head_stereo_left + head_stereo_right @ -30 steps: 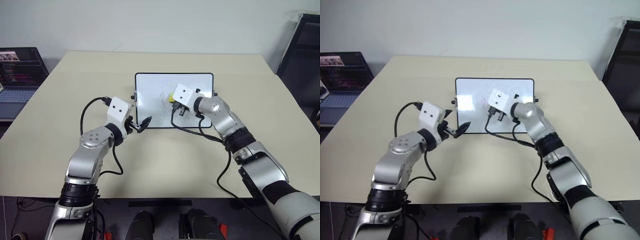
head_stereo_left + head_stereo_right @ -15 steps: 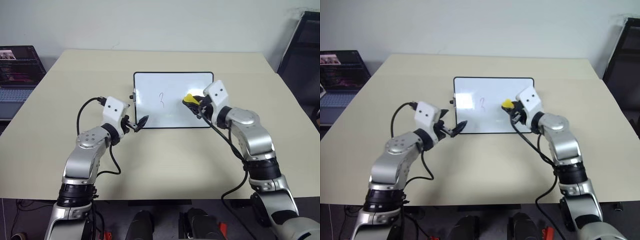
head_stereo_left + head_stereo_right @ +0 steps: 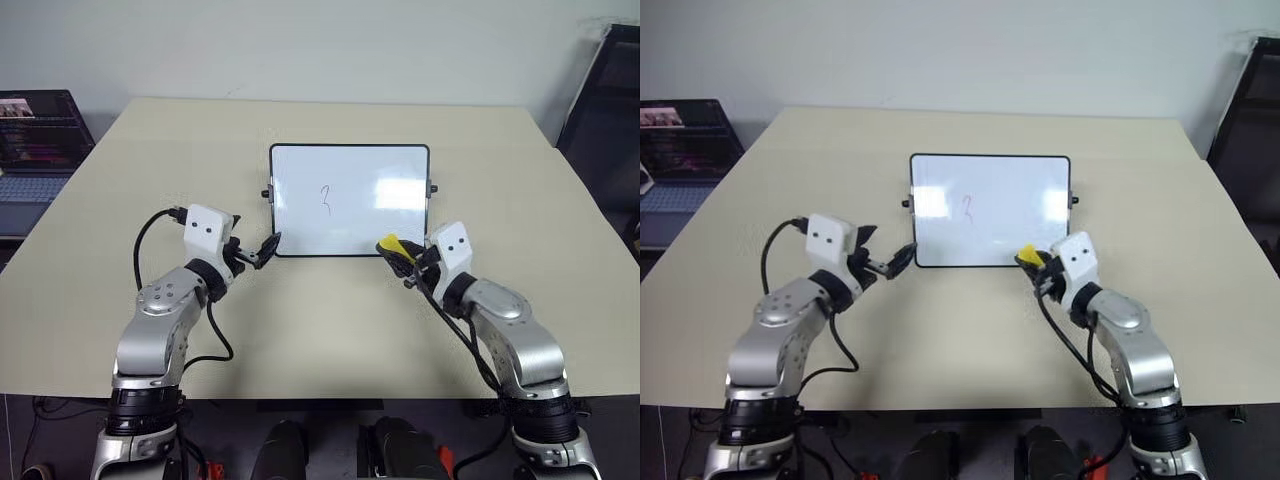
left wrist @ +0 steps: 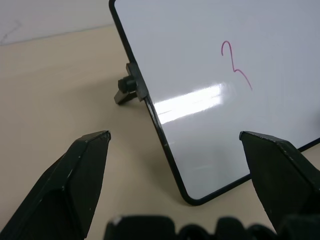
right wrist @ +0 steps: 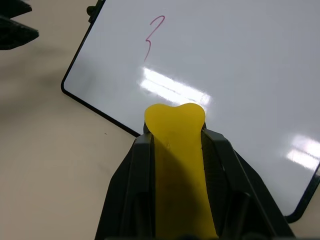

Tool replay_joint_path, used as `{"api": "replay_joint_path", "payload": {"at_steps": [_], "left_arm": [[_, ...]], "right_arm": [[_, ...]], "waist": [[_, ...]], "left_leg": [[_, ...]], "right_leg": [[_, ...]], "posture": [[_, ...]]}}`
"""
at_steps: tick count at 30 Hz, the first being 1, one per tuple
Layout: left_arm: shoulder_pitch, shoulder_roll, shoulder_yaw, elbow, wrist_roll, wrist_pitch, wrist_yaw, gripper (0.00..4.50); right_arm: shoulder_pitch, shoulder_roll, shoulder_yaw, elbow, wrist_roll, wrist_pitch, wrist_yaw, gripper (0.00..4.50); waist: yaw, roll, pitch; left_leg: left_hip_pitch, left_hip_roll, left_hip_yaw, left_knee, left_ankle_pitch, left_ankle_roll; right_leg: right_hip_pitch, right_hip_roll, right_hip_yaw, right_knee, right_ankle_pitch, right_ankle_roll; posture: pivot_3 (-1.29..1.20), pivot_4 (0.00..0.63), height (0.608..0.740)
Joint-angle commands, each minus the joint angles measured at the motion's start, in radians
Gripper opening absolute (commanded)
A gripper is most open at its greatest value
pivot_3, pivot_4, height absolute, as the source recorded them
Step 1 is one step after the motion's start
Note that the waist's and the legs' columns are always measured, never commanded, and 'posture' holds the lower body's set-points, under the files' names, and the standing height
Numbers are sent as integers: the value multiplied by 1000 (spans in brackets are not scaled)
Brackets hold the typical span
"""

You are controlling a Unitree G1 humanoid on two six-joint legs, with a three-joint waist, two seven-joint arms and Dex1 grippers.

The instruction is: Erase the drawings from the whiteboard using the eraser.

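Nearest us, the right gripper [image 3: 396,250] is clamped on the yellow eraser [image 3: 389,244], which sits pinched between its fingers just off the near right corner of the whiteboard [image 3: 350,200]. We see the left gripper [image 3: 268,247] with its jaws spread wide and nothing between them, at the board's near left corner. One reddish squiggle [image 3: 325,198] is on the board, left of centre. The board stands propped up on the beige table [image 3: 330,300]. Farther left, a laptop [image 3: 35,150].
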Motion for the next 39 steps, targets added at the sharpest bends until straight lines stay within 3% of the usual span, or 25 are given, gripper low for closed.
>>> {"api": "replay_joint_path", "payload": {"at_steps": [1,12,18,26,30,39], "left_arm": [[-42,17,2,-48,-9,17,4,4500],[-73,49,-43,-33,21,40,-4,4500],[-65,58,-57,-27,26,26,-14,4500],[-43,62,-60,5,32,-26,-38,4500],[-30,52,-70,-3,40,-32,-33,4500],[-15,39,-77,15,47,-58,-37,4500]], "right_arm": [[-76,-25,34,5,-34,-61,-7,961],[-446,2,177,342,-131,-156,28,961],[-640,76,232,642,-186,-268,40,961],[-879,135,213,1099,-258,-426,-55,961],[-917,129,237,1220,-301,-490,-58,961],[-837,109,305,1176,-373,-511,61,961]], "waist": [[-1,0,0],[-3,0,0],[-2,0,0],[0,0,0],[1,0,0],[0,0,0]], "left_leg": [[0,0,0,0,0,0],[0,0,1,0,0,0],[0,0,1,0,0,0],[-1,0,0,0,0,0],[-1,0,0,0,0,0],[2,0,0,1,0,0]], "right_leg": [[0,0,0,0,0,0],[0,0,0,0,0,0],[0,0,-1,0,0,-1],[-1,-1,-1,0,1,-1],[-1,-1,-1,0,1,-1],[0,-1,0,4,1,-1]], "posture": [[0,150,740],[0,150,740],[0,150,740],[0,150,740],[0,150,740],[0,150,740]]}}
